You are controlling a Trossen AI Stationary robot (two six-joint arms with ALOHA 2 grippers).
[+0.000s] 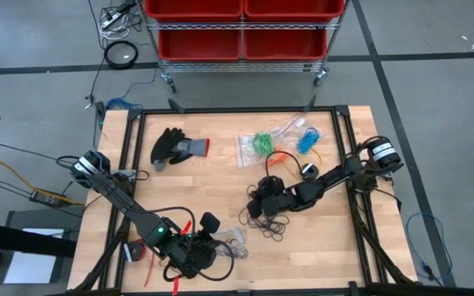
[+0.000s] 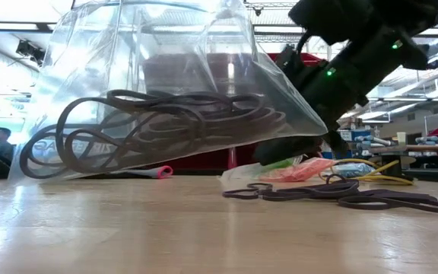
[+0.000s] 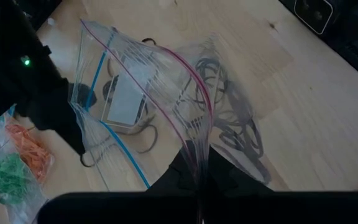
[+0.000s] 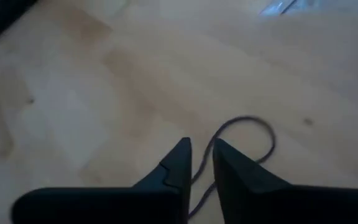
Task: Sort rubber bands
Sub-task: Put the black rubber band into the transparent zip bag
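The wooden counter [image 1: 220,181] fills the frame's middle. At lower centre the left gripper [image 1: 208,247] – jaws pressed together – pinches a clear bag [image 3: 160,93] of dark bands. Right of centre, the right gripper [image 4: 201,155], jaws slightly parted (nothing between them), hangs over loose black rubber bands [image 1: 268,224].

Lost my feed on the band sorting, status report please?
Left hand shut on clear bag of black bands. Right hand low over loose black band, fingers slightly apart, nothing held. Nothing blocking.
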